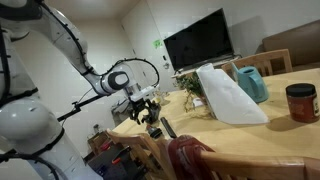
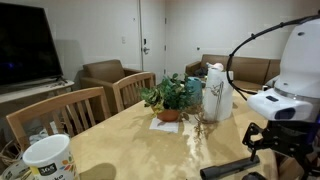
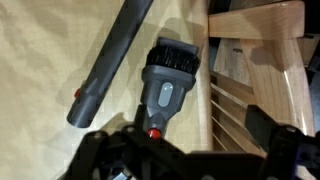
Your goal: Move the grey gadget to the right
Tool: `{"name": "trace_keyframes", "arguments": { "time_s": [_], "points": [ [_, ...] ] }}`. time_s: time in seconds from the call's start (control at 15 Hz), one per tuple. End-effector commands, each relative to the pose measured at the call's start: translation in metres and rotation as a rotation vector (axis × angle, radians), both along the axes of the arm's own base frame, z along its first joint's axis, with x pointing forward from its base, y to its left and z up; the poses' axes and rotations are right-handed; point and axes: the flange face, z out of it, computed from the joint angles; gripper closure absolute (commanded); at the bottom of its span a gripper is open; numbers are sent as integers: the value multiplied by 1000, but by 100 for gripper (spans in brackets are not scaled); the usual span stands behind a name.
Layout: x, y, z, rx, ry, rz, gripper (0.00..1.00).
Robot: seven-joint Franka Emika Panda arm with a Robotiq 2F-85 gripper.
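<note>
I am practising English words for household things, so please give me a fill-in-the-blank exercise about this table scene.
1. The grey tube lies on the ____.
2. The brush head lies between the tube and the wooden ____.
3. In an exterior view, the mug is ____ in colour.
Missing words: table; chair; white.

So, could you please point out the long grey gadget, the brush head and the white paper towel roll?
grey gadget (image 3: 110, 65): wrist view, middle of its shaft.
brush head (image 3: 176, 55): wrist view, its dark bristles.
white paper towel roll (image 1: 228, 95): an exterior view, middle of its side.
</note>
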Motion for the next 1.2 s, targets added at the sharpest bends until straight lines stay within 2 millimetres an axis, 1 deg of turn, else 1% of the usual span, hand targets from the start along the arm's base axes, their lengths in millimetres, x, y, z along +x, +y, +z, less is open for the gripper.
{"name": "trace_keyframes", "arguments": {
  "time_s": [0.0,0.2,0.53,0.73,0.87,1.0,1.07,1.13],
  "points": [
    [11,3,-16,-21,16,-65,0],
    [19,9,-27,-43,5,-90,0],
    [35,27,-45,-72,-20,-71,0],
    [41,37,-57,-76,-21,-62,0],
    [42,43,-65,-77,-14,-56,0],
    [42,47,-69,-85,-5,-48,0],
    [37,41,-66,-90,11,-43,0],
    [38,43,-69,-89,14,-40,0]
  ]
}}
